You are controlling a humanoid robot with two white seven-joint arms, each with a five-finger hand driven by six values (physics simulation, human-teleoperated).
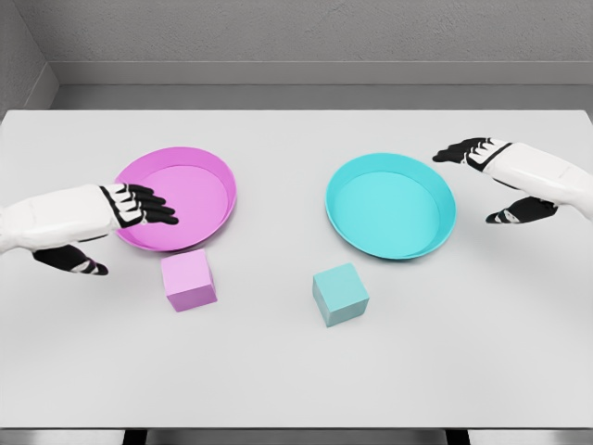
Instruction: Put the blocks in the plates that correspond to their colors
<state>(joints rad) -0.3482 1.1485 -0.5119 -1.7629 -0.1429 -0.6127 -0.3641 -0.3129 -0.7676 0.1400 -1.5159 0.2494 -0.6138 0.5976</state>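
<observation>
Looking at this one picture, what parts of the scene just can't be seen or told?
Head view only:
- Pink plate: its near-left rim is covered by the left hand.
- Both arms run off the side edges, so the robot's body is out of view.
- Pink block and teal block: back and underside faces are hidden by the blocks themselves.
- Teal plate: the outside of its far wall is hidden by its own rim.
- Right hand: its palm faces down, unseen.

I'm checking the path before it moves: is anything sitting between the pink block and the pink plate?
Nothing visible does. The pink block sits on the table just in front of the pink plate, with only bare tabletop between them. The left hand hovers at the plate's left edge.
</observation>
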